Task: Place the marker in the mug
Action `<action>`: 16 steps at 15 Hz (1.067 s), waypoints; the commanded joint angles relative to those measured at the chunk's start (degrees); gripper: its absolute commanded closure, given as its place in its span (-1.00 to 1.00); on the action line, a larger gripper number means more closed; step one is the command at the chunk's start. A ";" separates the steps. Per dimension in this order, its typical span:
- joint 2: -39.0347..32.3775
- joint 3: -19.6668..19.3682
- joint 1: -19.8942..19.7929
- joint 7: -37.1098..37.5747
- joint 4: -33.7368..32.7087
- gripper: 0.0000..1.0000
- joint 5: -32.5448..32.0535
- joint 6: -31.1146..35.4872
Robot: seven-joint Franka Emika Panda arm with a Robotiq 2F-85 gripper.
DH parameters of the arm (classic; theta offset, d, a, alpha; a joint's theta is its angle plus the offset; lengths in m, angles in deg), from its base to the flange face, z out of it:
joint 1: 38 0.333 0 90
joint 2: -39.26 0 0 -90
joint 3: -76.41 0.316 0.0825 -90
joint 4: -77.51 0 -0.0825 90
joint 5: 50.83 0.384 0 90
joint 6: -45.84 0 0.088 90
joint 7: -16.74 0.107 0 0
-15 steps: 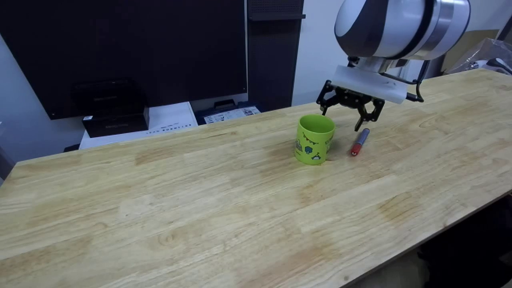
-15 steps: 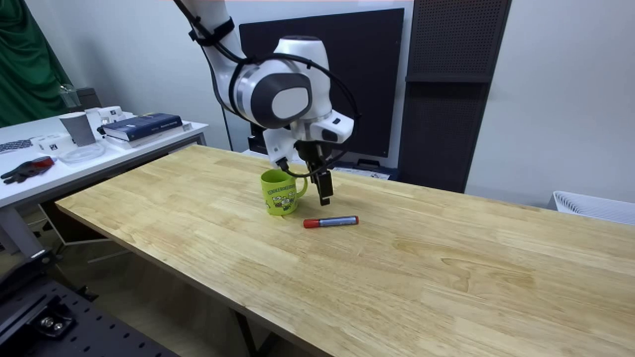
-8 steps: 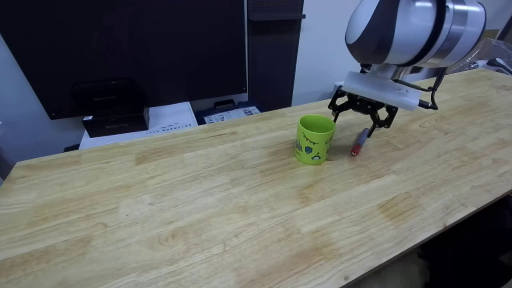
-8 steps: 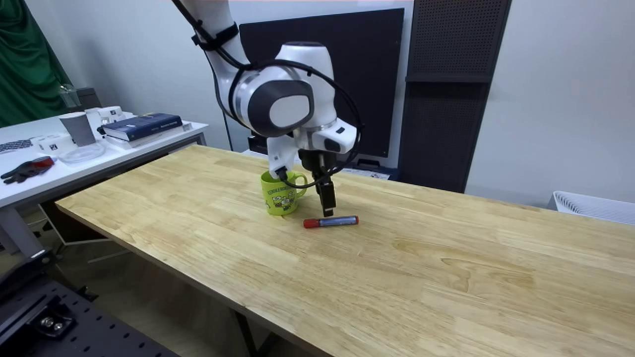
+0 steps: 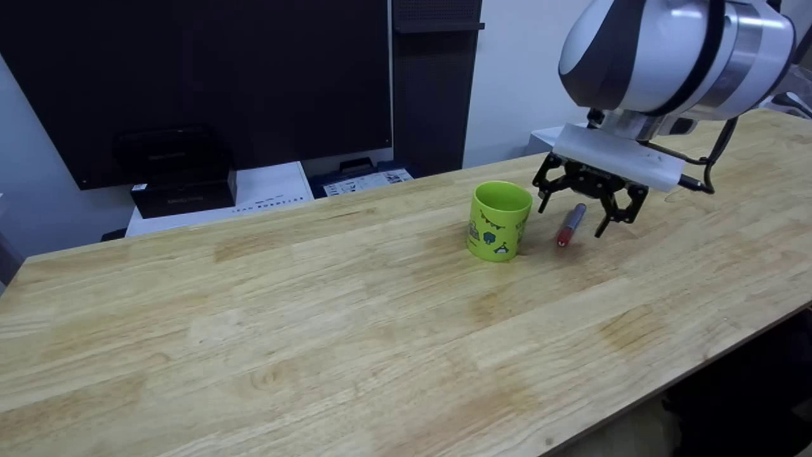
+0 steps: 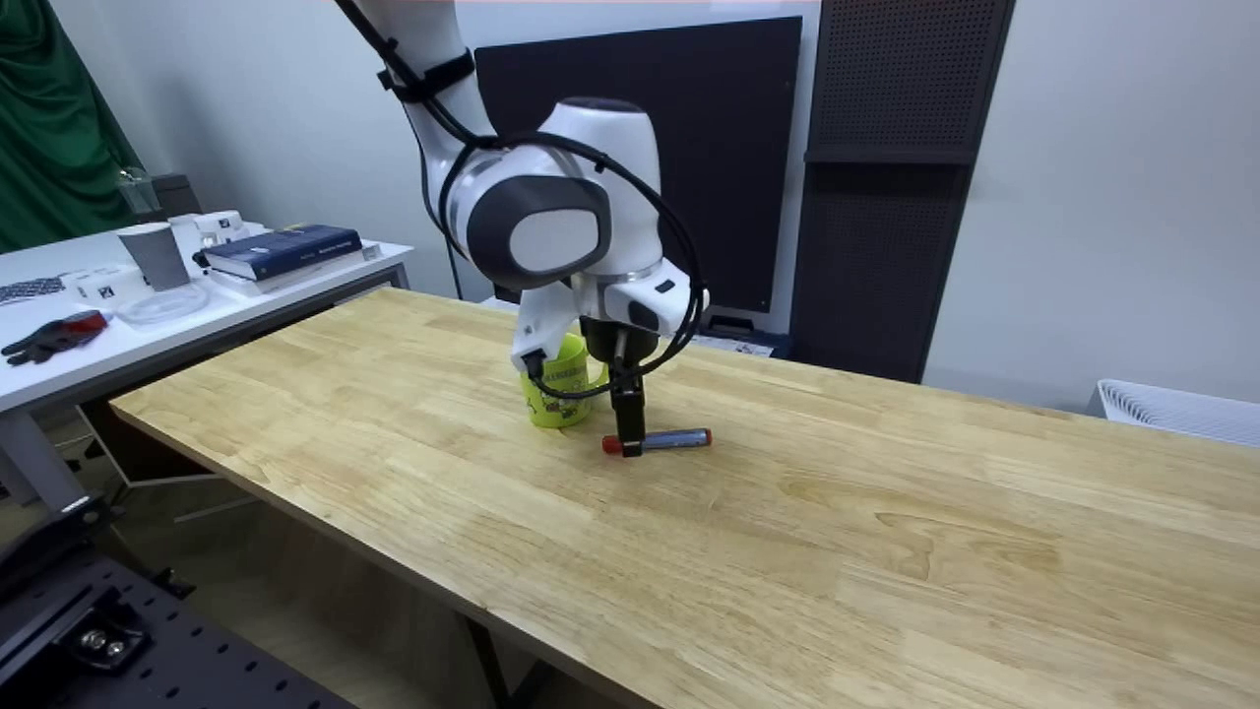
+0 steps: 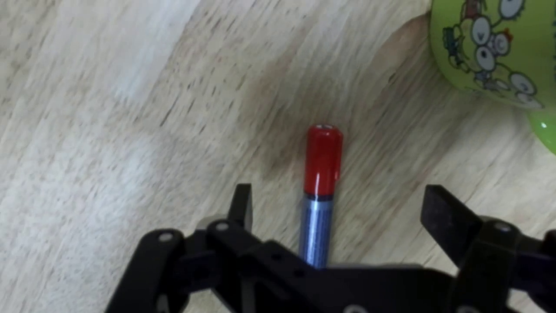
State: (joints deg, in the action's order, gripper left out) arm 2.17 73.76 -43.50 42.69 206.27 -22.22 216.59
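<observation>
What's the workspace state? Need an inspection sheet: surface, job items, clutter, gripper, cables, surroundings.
Surface: light wooden tabletop, darker patches in the grain.
Job's things: red-capped marker lying on the wooden tabletop; lime-green mug upright beside it, not touching.
Clutter: navy book, grey cup and what looks like a work glove on a separate white table.
Gripper: Robotiq gripper open; in the wrist view its jaws stand either side of the marker, not gripping it.
Cables: black cable loops along the Panda arm, crossing in front of the mug in an exterior view.
Surroundings: black wall board behind; green curtain and white slatted unit at the edges of an exterior view.
</observation>
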 commanded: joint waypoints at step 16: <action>-1.29 6.23 -11.94 -5.46 -1.36 -0.50 3.64 1.62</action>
State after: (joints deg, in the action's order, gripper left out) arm 1.82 79.22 -54.58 38.00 206.64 -19.28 218.66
